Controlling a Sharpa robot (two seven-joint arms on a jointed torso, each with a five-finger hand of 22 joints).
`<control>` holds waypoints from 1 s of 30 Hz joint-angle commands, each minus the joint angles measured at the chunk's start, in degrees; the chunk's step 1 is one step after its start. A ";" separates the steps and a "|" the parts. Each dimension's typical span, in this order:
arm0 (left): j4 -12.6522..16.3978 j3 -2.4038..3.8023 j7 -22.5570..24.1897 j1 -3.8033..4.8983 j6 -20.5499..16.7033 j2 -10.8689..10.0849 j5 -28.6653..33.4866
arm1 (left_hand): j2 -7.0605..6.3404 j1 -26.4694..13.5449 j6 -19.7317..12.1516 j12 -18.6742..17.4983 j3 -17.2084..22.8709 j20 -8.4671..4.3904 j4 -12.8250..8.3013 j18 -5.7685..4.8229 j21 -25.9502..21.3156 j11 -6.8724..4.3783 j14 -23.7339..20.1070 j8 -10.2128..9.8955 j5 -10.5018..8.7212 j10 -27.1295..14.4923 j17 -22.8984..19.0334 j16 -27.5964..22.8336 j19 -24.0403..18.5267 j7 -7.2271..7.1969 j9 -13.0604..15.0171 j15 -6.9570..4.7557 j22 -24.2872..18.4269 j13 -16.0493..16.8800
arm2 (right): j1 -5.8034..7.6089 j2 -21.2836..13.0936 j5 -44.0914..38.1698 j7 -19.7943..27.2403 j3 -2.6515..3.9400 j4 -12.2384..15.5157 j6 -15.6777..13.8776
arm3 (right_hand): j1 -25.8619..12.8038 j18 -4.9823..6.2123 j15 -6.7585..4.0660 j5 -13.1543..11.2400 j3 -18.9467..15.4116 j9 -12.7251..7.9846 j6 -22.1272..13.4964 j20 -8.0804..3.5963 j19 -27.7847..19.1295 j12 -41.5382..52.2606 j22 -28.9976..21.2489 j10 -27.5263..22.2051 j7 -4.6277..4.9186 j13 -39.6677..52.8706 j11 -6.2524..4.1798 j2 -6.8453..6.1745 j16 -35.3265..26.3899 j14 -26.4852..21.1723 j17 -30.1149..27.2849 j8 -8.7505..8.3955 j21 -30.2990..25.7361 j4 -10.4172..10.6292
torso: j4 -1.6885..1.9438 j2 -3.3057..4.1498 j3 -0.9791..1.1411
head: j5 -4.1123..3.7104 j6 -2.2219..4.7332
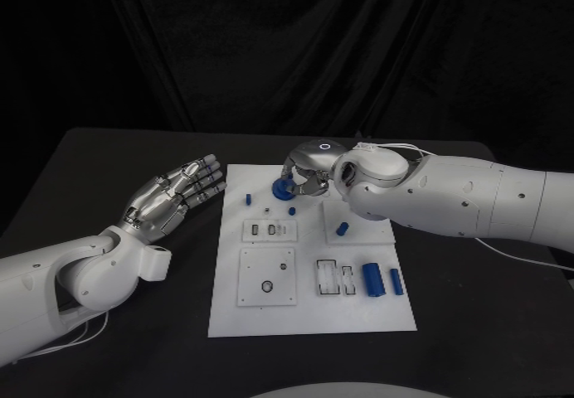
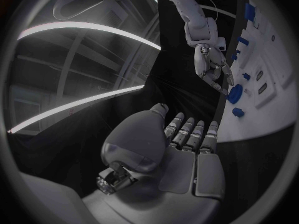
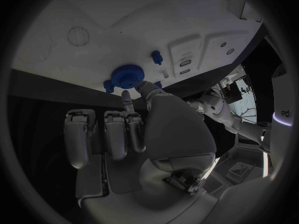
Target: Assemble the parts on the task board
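Right robot hand (image 1: 313,176) pinches blue gear (image 1: 284,189) at board (image 1: 311,319) far edge. Left robot hand (image 1: 177,196) released, fingers spread, beside board. Step: gear placement. Next: release gear, withdraw hand.

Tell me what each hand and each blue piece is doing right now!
right hand: pinching the blue gear, over the board's far edge.
blue gear: held in the right hand's fingers.
left hand: open, fingers spread, holding nothing, beside the board.
blue cylinder: lying flat on the task board.
small blue peg: on the board, untouched.
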 commanded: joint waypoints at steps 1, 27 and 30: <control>0.09 0.04 7.27 -0.12 0.90 0.04 -0.09 | -0.41 -0.14 0.46 0.31 0.31 0.13 0.01 -1.15 0.35 -0.04 0.15 0.15 0.38 0.35 0.08 0.30 0.32 1.58 0.08 0.27 0.09 0.08 | -0.17 -0.36 -0.35 -0.28 0.04 0.23 -0.19 | -0.23 0.04 -0.05 -0.20 0.17 0.07 0.50 0.00 4.91 0.16 14.09 6.08 0.00 15.09 -0.08 -0.30 0.14 6.01 15.09 0.31 -0.17 0.00 | 0.02 -0.01 -0.02 | 0.06 0.06; 0.82 0.04 6.98 -0.13 0.43 -0.56 0.26 | -0.51 -0.21 0.69 0.40 0.42 0.12 -0.05 -1.19 0.36 0.03 0.27 0.20 0.40 0.65 0.11 0.44 0.34 1.62 0.11 0.29 0.09 0.12 | 4.14 -18.98 -0.35 0.93 -0.22 14.27 -7.66 | -1.65 -0.29 -0.45 -8.60 -1.87 0.20 2.78 -0.29 5.68 0.16 14.77 6.08 -0.71 15.09 -0.64 -0.13 0.14 6.01 15.09 1.51 0.69 2.02 | -0.22 -0.19 0.18 | 0.09 0.83; 0.79 0.04 6.91 -0.14 0.56 -0.37 0.32 | -0.51 -0.21 0.69 0.40 0.42 0.12 -0.05 -1.19 0.36 0.03 0.27 0.20 0.40 0.65 0.11 0.44 0.34 1.62 0.11 0.29 0.09 0.12 | 4.23 -21.65 0.21 0.99 -0.51 15.13 -7.76 | -1.69 -0.28 -0.49 -8.85 -2.02 0.18 2.84 -0.32 5.66 0.16 14.76 6.08 -0.76 15.09 -0.69 -0.25 0.14 6.01 15.09 1.51 0.67 2.17 | -0.29 -0.22 0.18 | 0.20 0.74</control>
